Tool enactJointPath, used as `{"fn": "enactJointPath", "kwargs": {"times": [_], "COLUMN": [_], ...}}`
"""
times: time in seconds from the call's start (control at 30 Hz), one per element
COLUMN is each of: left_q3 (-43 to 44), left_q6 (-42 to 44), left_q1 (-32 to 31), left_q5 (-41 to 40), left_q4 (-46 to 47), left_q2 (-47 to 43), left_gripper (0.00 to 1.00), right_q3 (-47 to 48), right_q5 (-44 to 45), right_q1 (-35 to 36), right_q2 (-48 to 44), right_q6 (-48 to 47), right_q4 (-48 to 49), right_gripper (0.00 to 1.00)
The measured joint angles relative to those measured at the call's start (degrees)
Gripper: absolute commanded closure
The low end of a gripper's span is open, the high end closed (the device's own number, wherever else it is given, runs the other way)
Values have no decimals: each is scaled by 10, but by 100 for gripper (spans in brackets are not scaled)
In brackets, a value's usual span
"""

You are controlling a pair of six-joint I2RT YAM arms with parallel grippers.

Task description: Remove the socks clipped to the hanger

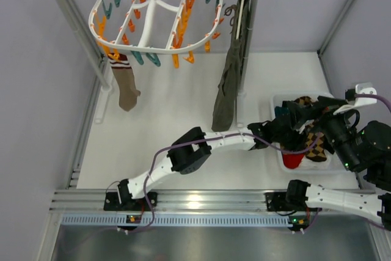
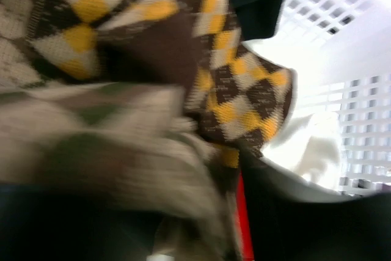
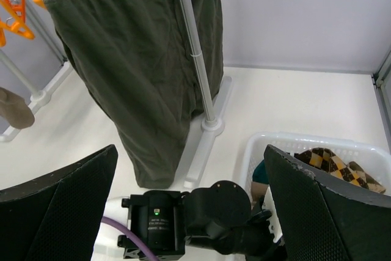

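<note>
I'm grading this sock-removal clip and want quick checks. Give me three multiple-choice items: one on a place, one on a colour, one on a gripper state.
1. Where is the left gripper relative to the basket?
A) reaching into it
B) far left of it, by the rail
C) near the arm bases

2. The sock clipped to the hanger is:
A) red
B) teal
C) tan-brown

3. The right gripper is:
A) open
B) shut on a sock
C) shut, empty

Answers:
1 A: the top view shows the arm stretched into the basket.
2 C: the sock hangs tan-brown at the frame's left.
3 A: the right wrist view shows its jaws wide apart with nothing between them.
</note>
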Motion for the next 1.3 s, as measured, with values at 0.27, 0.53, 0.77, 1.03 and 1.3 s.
{"fn": "enactJointPath", "kwargs": {"times": [0.27, 0.53, 0.77, 1.03, 1.3], "left_q3": [-10, -50, -134, -361, -561], "left_q6": [-1, 6, 8, 9, 4], "left_q1": [-8, -12, -20, -21, -30], "left_q5": [-34, -105, -178, -322, -417], "left_q4": [-33, -66, -81, -91, -105], "left_q2": [-44, -124, -207, -379, -595], "left_gripper": [18, 2, 2, 2, 2], "right_q3": [0, 0, 0, -1, -4], "right_q5": [-2, -4, -7, -10, -10], "right_q1": [0, 0, 0, 0, 0], "right_q2": [-1, -3, -3, -9, -14], "right_q6": [5, 8, 8, 5, -8], "right_q4": [0, 0, 0, 6, 26], "right_gripper": [0, 1, 1, 0, 0]}}
